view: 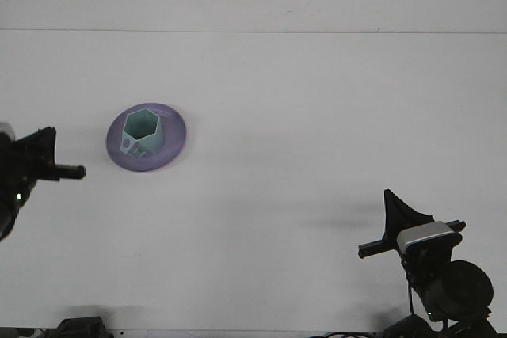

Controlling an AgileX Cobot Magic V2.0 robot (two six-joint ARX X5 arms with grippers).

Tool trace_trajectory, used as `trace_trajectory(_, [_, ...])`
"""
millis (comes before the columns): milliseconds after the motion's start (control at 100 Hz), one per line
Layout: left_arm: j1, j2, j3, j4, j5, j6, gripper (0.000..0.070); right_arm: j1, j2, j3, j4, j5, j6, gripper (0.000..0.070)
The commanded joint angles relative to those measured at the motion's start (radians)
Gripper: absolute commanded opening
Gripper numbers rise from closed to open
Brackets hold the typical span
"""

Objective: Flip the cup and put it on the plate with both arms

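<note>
Teal cup (141, 133) stands mouth-up on the purple plate (173, 145), up and to the right of my left tool (49, 162), which hangs clear of it over the white table (317, 116). My right tool (394, 231) sits well apart, low right. Both tools are empty; I cannot tell whether either is open or closed.
</note>
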Motion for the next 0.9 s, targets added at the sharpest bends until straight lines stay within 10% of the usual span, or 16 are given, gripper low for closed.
trace_trajectory(0, [0.0,-0.116,-0.203,0.117,0.003,-0.002,0.0012,0.001,0.008,0.008,0.011,0.006,-0.011,0.0])
trace_trajectory(370, [0.0,-0.703,-0.93,0.43,0.067,-0.049,0.0012,0.0,-0.01,-0.113,0.114,-0.006,-0.02,0.0])
trace_trajectory(890, [0.0,-0.829,-0.984,0.448,0.018,-0.096,0.0013,0.0,-0.022,-0.182,0.259,0.001,-0.012,0.0])
